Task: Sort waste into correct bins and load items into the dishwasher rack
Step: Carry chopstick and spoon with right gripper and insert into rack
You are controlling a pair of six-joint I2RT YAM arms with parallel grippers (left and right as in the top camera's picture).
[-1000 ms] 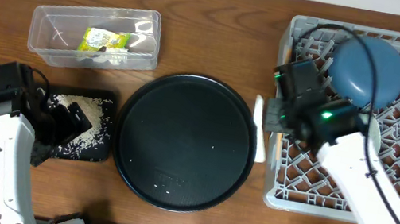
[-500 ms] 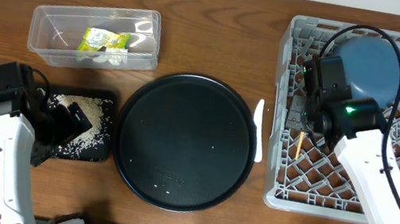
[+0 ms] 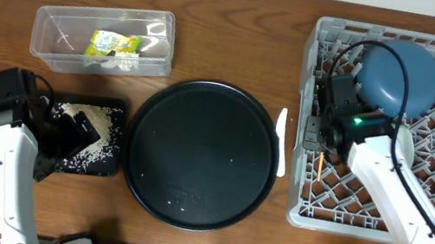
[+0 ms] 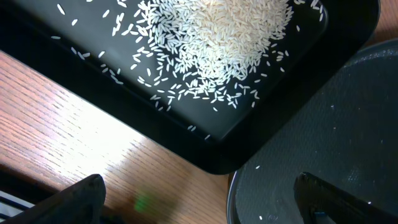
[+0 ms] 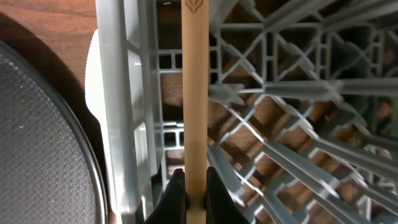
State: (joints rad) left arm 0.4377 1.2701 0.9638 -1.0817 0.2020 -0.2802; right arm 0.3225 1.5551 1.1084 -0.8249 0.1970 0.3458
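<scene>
Wooden counter [image 3: 227, 62]: the large square grey plastic rack [image 3: 334, 212] stands at right, the shallow black rectangular tray [image 4: 336, 50] of loose white rice grains [image 4: 217, 37] at left below the left gripper [image 4: 205, 199], jaws wide apart. The right gripper [image 5: 196, 186] is clamped on a thin wooden chopstick [image 5: 194, 93] just inside the rack's left wall

Brown wooden table [image 3: 230, 45]. At the back left on it, a clear tub [image 3: 60, 36]. In front of that, a flat black tray [image 3: 96, 168]. In the middle, a big round black tray [image 3: 199, 154], just beside the flat one. Next, a slim white utensil [image 3: 281, 145], flat on the wood between the round tray and a big grey rack [image 3: 291, 208] on the right.
</scene>
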